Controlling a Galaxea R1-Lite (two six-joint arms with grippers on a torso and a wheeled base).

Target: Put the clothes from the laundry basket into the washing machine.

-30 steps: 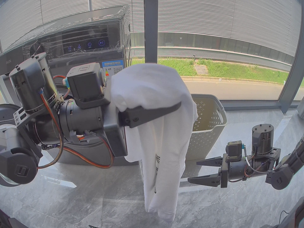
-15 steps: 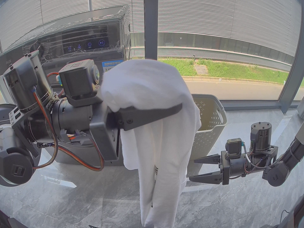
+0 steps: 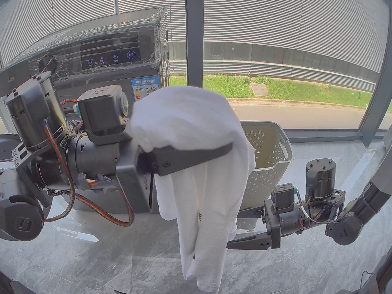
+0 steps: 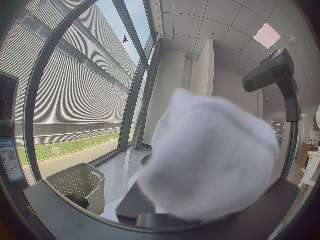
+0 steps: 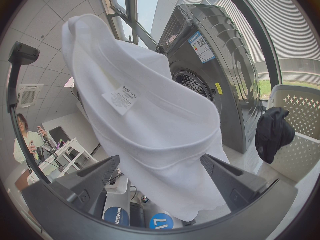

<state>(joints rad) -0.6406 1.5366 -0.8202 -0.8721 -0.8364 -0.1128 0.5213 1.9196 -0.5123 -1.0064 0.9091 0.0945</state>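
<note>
My left gripper (image 3: 212,145) is held high in front of the washing machine (image 3: 110,54), shut on a white garment (image 3: 204,209) that drapes over it and hangs down long towards the floor. The same white garment (image 4: 213,154) bulges over the gripper in the left wrist view. My right gripper (image 3: 237,229) is open, low and beside the cloth's hanging part. In the right wrist view the white garment (image 5: 150,124) hangs between its spread fingers (image 5: 233,177). The laundry basket (image 3: 271,160) stands behind the garment, with a dark garment (image 5: 273,134) over its rim.
The washing machine (image 5: 216,67) shows its round drum opening (image 5: 193,82), left of the basket (image 5: 296,117). A dark window post (image 3: 194,29) and glass wall stand behind both. Polished grey floor (image 3: 122,258) lies below the arms.
My right gripper has moved left and a little lower, up to the hanging garment. The left gripper with the garment has shifted only slightly.
</note>
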